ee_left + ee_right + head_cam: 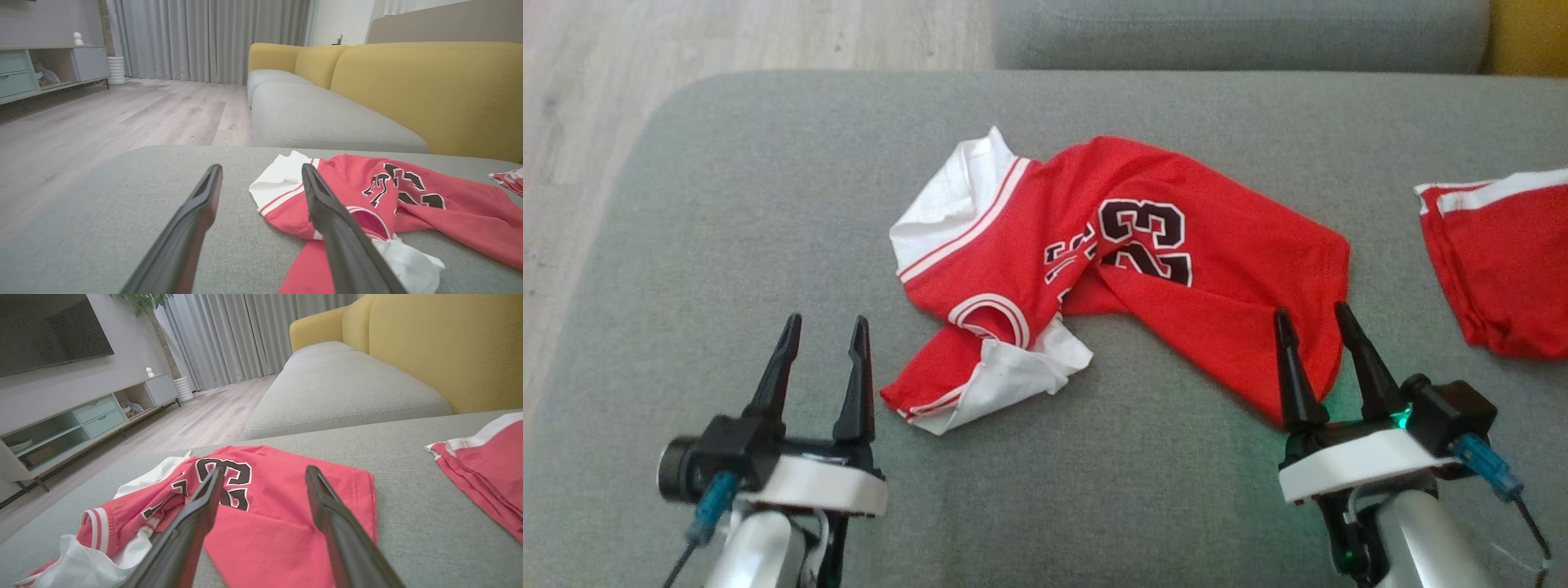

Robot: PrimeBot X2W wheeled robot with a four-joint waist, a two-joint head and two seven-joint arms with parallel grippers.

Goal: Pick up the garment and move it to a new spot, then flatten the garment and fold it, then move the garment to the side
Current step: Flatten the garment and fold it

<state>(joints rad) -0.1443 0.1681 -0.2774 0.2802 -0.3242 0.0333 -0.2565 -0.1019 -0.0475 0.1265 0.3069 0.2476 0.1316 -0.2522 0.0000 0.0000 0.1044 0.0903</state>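
The left gripper stands wide open with nothing between its jaws. In the left wrist view bare grey cushion shows in the gap. It sits just left of the jersey's near, bunched end and has no hold on the cloth.

The right gripper is also wide open and holds nothing. In the head view its fingertips overlap the jersey's right end. In the right wrist view red cloth fills the gap between the fingers. Whether the tips touch the fabric cannot be told.

The jersey lies crumpled near the middle of the cushion, between the two grippers. Its long axis runs across the head view from left to right. The left end carries the white panels, the striped trim and a white fold sticking out at the near side. The right end is plain red and lies flatter, beside the right gripper. A crease runs through the middle, and the black number 23 faces up just right of it.

A second red garment with white trim lies at the cushion's right edge, well apart from the jersey.
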